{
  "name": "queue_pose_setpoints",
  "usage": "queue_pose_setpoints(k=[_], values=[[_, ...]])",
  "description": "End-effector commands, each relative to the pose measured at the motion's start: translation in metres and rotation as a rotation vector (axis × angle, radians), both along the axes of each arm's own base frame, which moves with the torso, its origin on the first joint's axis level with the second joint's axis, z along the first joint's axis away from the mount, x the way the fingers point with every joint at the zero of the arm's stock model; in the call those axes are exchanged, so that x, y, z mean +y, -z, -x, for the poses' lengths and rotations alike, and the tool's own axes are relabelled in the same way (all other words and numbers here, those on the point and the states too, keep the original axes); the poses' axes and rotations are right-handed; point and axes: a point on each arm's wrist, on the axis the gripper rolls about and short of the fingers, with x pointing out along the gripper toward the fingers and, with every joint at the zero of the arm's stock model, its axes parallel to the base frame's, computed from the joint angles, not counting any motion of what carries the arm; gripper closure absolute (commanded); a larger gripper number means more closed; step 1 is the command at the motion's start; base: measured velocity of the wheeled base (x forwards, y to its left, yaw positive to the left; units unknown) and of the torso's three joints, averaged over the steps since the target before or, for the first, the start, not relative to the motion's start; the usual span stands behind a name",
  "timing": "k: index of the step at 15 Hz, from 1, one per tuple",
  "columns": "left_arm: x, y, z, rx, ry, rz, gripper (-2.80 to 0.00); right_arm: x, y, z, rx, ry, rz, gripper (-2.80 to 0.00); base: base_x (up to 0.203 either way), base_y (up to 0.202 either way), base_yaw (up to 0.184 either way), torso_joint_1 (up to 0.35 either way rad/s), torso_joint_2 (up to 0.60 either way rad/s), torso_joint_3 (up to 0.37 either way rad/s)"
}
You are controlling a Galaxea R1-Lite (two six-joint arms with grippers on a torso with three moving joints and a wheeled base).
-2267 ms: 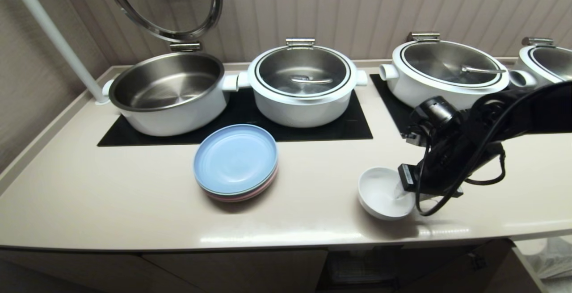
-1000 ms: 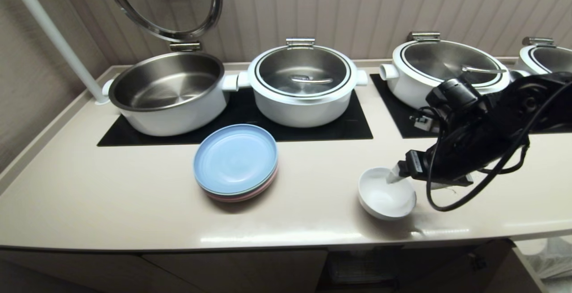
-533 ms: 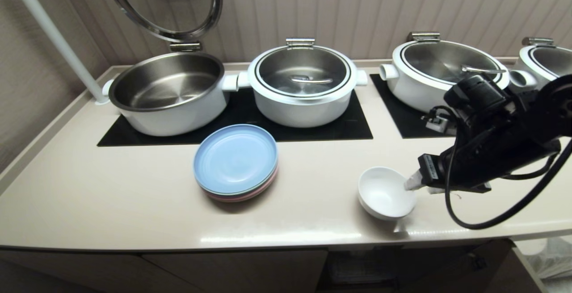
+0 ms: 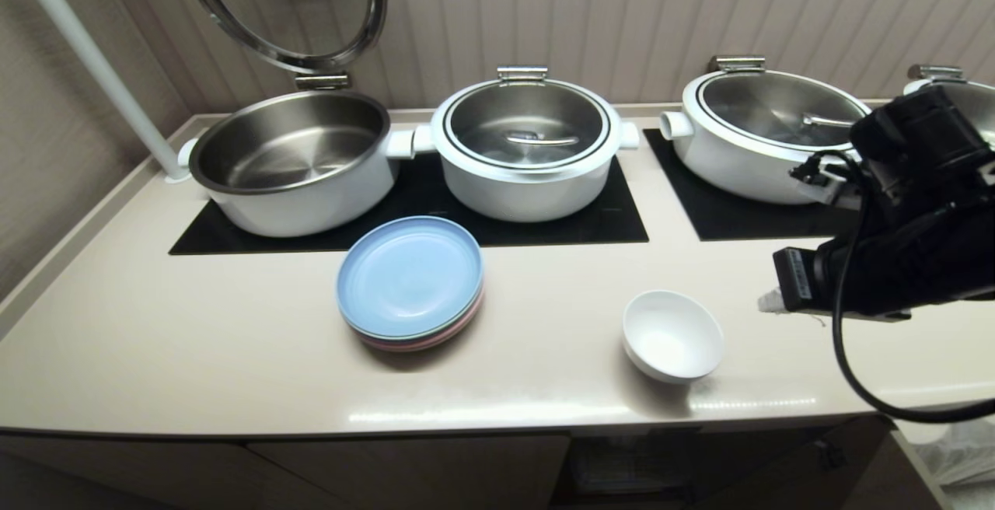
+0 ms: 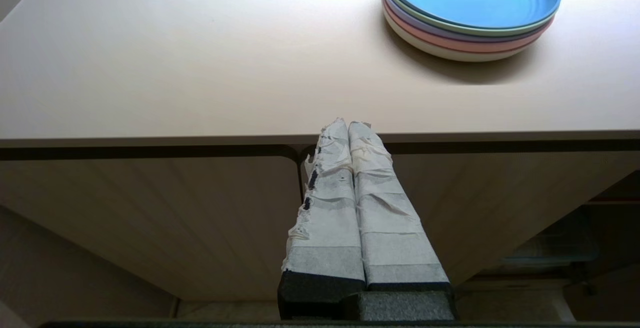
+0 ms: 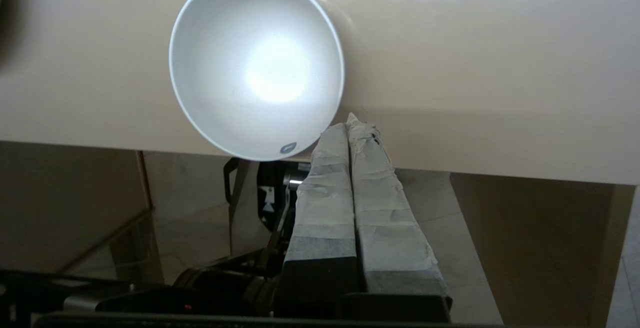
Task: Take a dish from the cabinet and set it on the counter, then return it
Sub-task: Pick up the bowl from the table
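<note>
Bowl (image 4: 673,337) upright on the surface (image 4: 233,339), near the front edge, right of the plate stack (image 4: 410,283), touching nothing. Right claw (image 4: 768,302) pressed fully together, holding nothing, hovering off the bowl's right side with a clear gap; taped fingers (image 6: 350,188) flat against each other in the wrist view, tips just beside the bowl's rim. Left claw (image 5: 349,124) likewise narrow and empty, low in front of the cabinet (image 5: 150,208), below the surface's edge. Four pots along the far side: the leftmost pot (image 4: 291,160) open with lid raised, others lidded.
</note>
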Motion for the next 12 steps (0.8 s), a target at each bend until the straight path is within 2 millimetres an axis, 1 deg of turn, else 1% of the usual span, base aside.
queue_pose_setpoints(k=[1,3,5,10,12], values=[[0.000,0.000,0.000,-0.001,0.002,0.000,0.00,-0.006,-0.008,0.014,-0.082,0.036,0.020,0.00,0.000,0.000,0.000,0.000,0.00,0.000],[0.000,0.000,0.000,0.000,0.000,0.000,0.00,-0.011,-0.009,0.024,-0.152,0.033,0.035,0.00,0.000,0.000,0.000,0.000,0.00,0.000],[0.000,0.000,0.000,0.000,0.001,0.000,0.00,-0.017,-0.002,0.033,-0.227,0.022,0.046,0.00,0.000,0.000,0.000,0.000,0.00,0.000],[0.000,0.000,0.000,0.000,-0.001,0.000,0.00,-0.036,0.025,0.050,-0.524,-0.007,0.104,0.00,0.000,0.000,0.000,0.000,0.00,0.000],[0.000,0.000,0.000,-0.001,0.002,0.000,0.00,-0.046,0.035,0.065,-0.620,-0.018,0.094,0.00,0.000,0.000,0.000,0.000,0.00,0.000]])
